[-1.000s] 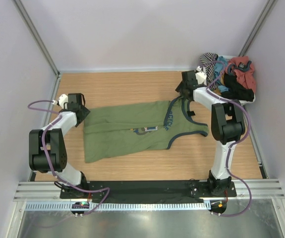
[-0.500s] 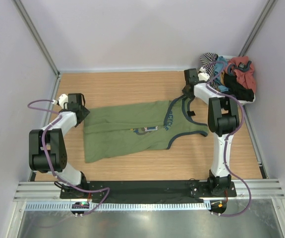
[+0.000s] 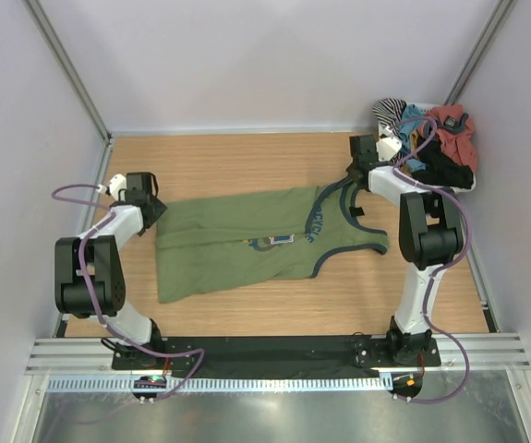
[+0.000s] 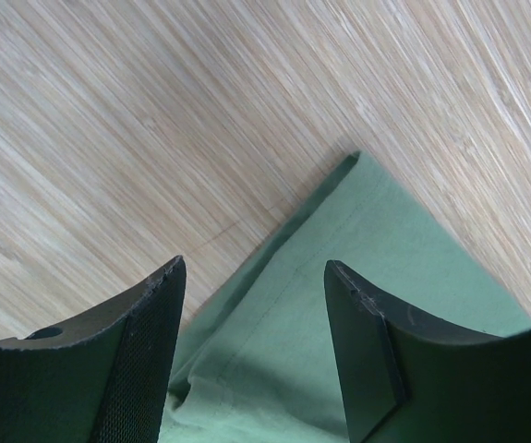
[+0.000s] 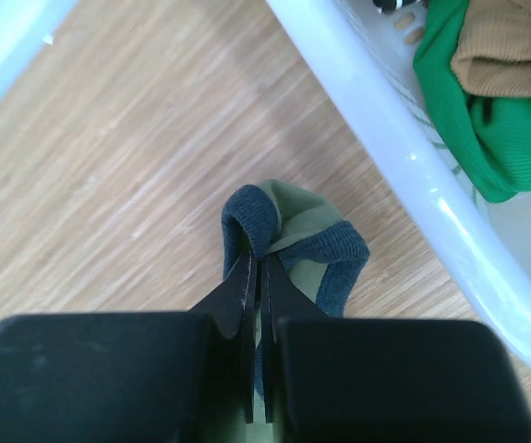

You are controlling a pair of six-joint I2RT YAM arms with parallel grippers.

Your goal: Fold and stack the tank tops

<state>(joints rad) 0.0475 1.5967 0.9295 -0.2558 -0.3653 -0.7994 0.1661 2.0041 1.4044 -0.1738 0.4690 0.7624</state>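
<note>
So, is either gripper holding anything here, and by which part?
The right gripper is shut on the olive green tank top, pinching the folded end of a shoulder strap. The left gripper stands open over a hem corner, holding nothing.

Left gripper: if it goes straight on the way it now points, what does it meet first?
Probably the corner of the olive green tank top, flat on the table; the open left gripper points down at it. The gap is unclear.
</note>
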